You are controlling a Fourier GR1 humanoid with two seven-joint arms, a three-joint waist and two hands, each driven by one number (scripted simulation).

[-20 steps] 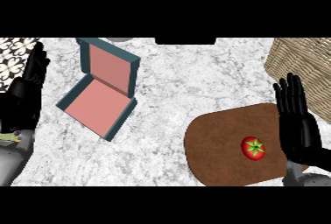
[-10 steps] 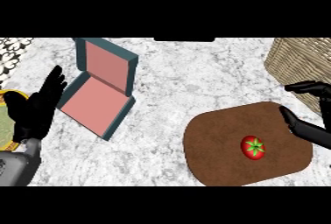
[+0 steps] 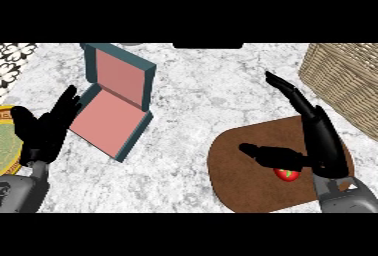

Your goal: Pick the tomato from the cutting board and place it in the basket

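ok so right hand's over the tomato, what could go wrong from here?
1. The right hand is open and hides most of the tomato; closing off-centre could roll it across the cutting board.
2. The basket stands close at the right; a low carry might clip its wall.
3. The open box sits left, an unlikely obstacle.

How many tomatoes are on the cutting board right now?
1. The tomato sits near the middle of the brown cutting board, partly covered by the right hand above it. Nothing suggests another hidden one.
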